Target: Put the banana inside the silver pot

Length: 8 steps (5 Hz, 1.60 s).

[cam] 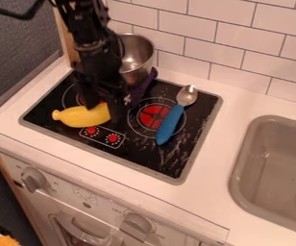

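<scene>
Yellow banana (83,116) lies near the stove's (154,161) left edge.
The tool (103,108) hangs by its right end, clenched or released I cannot tell; the pot (138,55) stands behind, near the wall (199,26).

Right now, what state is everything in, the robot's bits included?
Banana: lying on its side on the stove, outside the pot
Silver pot: uncovered, partly hidden by the arm
Gripper: low over the stove, at the banana
Spoon: lying on the stove, bowl end toward the tiles
</scene>
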Each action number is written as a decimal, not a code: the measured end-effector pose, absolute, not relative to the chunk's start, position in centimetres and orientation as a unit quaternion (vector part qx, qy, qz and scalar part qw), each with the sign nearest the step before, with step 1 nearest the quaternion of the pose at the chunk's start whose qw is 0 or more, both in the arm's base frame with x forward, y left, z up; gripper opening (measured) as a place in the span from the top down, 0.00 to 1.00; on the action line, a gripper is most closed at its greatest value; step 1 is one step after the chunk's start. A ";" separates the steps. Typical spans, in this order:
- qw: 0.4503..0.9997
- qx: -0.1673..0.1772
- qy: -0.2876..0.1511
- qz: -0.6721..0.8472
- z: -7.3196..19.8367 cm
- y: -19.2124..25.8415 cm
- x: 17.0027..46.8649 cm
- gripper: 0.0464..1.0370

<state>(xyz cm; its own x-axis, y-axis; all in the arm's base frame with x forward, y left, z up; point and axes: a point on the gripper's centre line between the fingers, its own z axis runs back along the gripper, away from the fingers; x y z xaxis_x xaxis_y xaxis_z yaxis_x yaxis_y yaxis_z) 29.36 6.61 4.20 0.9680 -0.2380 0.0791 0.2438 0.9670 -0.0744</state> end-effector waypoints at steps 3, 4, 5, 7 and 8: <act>0.990 -0.004 0.003 -0.142 2.6 8.4 29.8 0.11; 0.990 -0.006 0.009 -0.138 2.2 7.6 29.4 0.40; 0.990 -0.001 0.010 -0.142 2.0 7.1 29.4 0.53; 0.991 0.013 -0.014 -0.134 6.4 4.7 28.1 0.53; 0.993 0.032 -0.056 -0.094 10.8 4.6 29.3 0.53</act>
<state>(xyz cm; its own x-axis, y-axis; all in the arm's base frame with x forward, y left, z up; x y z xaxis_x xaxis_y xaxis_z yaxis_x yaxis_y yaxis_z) 29.26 4.62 10.81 0.9761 -0.1909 0.1043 0.1837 0.9801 0.0746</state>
